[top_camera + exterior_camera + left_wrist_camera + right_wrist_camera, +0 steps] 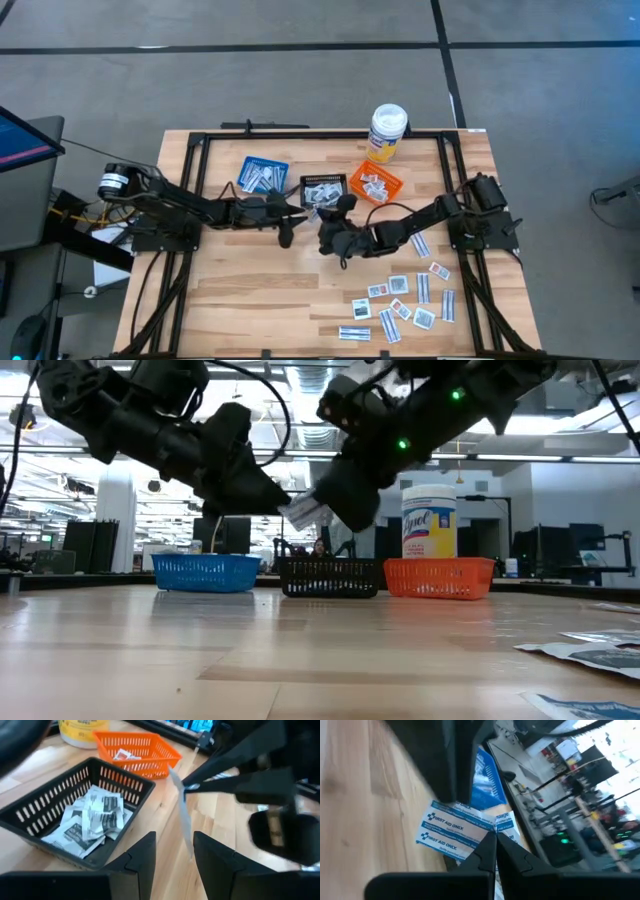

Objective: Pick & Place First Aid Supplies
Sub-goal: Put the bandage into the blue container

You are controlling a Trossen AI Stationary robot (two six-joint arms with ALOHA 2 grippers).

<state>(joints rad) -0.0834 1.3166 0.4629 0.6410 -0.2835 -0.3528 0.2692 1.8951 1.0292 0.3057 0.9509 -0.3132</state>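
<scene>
Right claw (495, 840) pinched shut on packet (462, 831) printed "FIRST AID ONLY", left claw (174, 851) open, empty.

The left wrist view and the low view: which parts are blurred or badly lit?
Left wrist view: the right gripper and its arm look smeared, while the black basket stays sharp. Low view: both arms are dark silhouettes against bright ceiling lights; the packets nearest the camera are soft.

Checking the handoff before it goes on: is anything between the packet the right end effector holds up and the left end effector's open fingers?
Nothing visible. The right end effector pinches the packet, which hangs above the table, right before the left end effector, fingers open.
</scene>
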